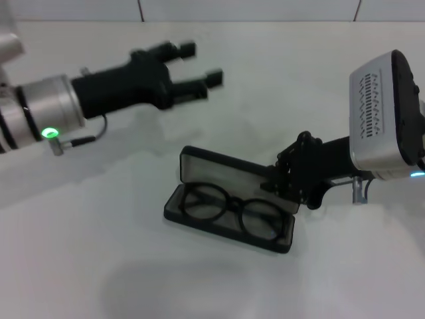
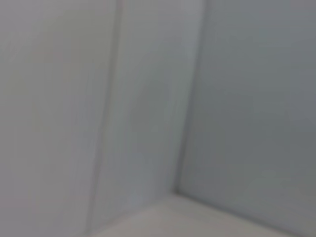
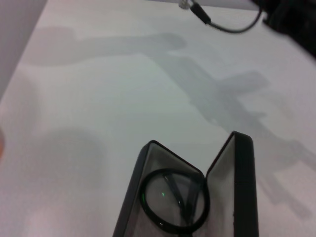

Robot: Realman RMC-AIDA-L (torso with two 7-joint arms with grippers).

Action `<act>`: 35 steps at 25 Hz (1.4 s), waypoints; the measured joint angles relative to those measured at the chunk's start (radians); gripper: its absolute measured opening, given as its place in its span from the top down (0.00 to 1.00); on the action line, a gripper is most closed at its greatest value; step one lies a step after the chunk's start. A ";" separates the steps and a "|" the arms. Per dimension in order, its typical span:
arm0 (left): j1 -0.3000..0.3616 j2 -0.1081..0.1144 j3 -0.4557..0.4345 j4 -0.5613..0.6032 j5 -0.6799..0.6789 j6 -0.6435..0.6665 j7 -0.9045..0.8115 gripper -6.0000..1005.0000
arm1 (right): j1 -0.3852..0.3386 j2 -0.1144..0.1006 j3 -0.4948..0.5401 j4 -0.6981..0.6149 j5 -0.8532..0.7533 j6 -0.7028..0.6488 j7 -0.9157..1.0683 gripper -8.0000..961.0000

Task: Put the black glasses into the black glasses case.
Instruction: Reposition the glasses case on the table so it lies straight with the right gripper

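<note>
Silver arm cuffs, green status light, black left gripper (image 1: 192, 65), white ribbed wrist camera housing.

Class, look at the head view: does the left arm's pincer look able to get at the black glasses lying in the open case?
Probably yes. The left pincer hangs open above the table, apart from the black glasses. These lie uncovered in the black glasses case, its lid raised. The right pincer at the lid's far end crowds only that side.

No readable text, labels, brands or nos. anywhere in head or wrist views.
</note>
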 joint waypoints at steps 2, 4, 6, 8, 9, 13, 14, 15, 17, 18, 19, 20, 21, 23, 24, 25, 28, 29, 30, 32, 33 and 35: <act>0.010 -0.002 -0.040 -0.001 -0.031 0.015 0.006 0.12 | -0.001 0.000 0.000 -0.006 -0.013 0.019 -0.001 0.80; 0.017 -0.002 -0.061 -0.003 -0.049 0.026 0.013 0.12 | -0.005 0.002 0.000 -0.017 -0.037 0.041 -0.008 0.81; 0.023 -0.003 -0.075 -0.006 -0.063 0.037 0.023 0.12 | -0.011 0.004 -0.003 -0.031 -0.063 0.072 -0.026 0.82; 0.028 -0.004 -0.082 -0.010 -0.082 0.050 0.031 0.12 | -0.017 0.005 -0.018 -0.042 -0.104 0.122 -0.055 0.82; 0.029 -0.004 -0.083 -0.017 -0.091 0.057 0.034 0.12 | -0.018 0.006 -0.026 -0.045 -0.124 0.144 -0.065 0.82; 0.033 0.002 -0.083 -0.038 -0.111 0.077 0.045 0.12 | -0.012 0.006 -0.060 -0.054 -0.216 0.218 -0.079 0.83; 0.034 0.002 -0.084 -0.043 -0.112 0.080 0.047 0.12 | -0.008 0.006 -0.066 -0.053 -0.230 0.227 -0.087 0.83; 0.034 0.002 -0.084 -0.048 -0.113 0.082 0.052 0.12 | -0.005 0.005 -0.072 -0.050 -0.235 0.236 -0.105 0.83; 0.034 0.002 -0.084 -0.054 -0.114 0.084 0.062 0.12 | -0.004 0.006 -0.081 -0.041 -0.229 0.257 -0.151 0.83; 0.035 0.001 -0.084 -0.055 -0.114 0.084 0.065 0.12 | -0.008 0.007 -0.093 -0.037 -0.223 0.281 -0.173 0.83; 0.035 0.000 -0.084 -0.056 -0.114 0.084 0.068 0.12 | -0.010 0.008 -0.102 -0.036 -0.219 0.296 -0.184 0.83; 0.035 -0.001 -0.084 -0.056 -0.113 0.084 0.068 0.12 | -0.012 0.008 -0.116 -0.035 -0.216 0.316 -0.198 0.83; 0.035 -0.001 -0.084 -0.056 -0.113 0.084 0.069 0.12 | -0.013 0.008 -0.122 -0.034 -0.216 0.324 -0.204 0.83; 0.036 -0.002 -0.085 -0.056 -0.112 0.084 0.070 0.12 | -0.014 0.008 -0.133 -0.029 -0.215 0.343 -0.245 0.83; 0.037 -0.002 -0.085 -0.056 -0.112 0.084 0.072 0.12 | -0.014 0.008 -0.134 -0.024 -0.214 0.348 -0.266 0.83; 0.037 -0.002 -0.085 -0.058 -0.111 0.084 0.076 0.12 | -0.014 0.008 -0.134 -0.019 -0.213 0.353 -0.283 0.83; 0.035 -0.003 -0.085 -0.072 -0.114 0.084 0.092 0.12 | -0.014 0.008 -0.136 -0.001 -0.207 0.381 -0.308 0.84; 0.034 -0.003 -0.085 -0.076 -0.114 0.084 0.095 0.12 | -0.014 0.008 -0.136 0.000 -0.206 0.384 -0.308 0.84; 0.033 -0.003 -0.085 -0.078 -0.114 0.084 0.096 0.12 | -0.014 0.008 -0.136 0.001 -0.203 0.383 -0.307 0.84; 0.031 -0.003 -0.085 -0.080 -0.114 0.084 0.096 0.12 | -0.015 0.008 -0.128 0.001 -0.170 0.372 -0.304 0.84; 0.031 -0.003 -0.085 -0.080 -0.113 0.084 0.096 0.12 | -0.015 0.007 -0.125 0.000 -0.158 0.369 -0.303 0.84; 0.030 -0.003 -0.084 -0.080 -0.113 0.084 0.096 0.12 | -0.015 0.005 -0.103 -0.002 -0.114 0.348 -0.301 0.83</act>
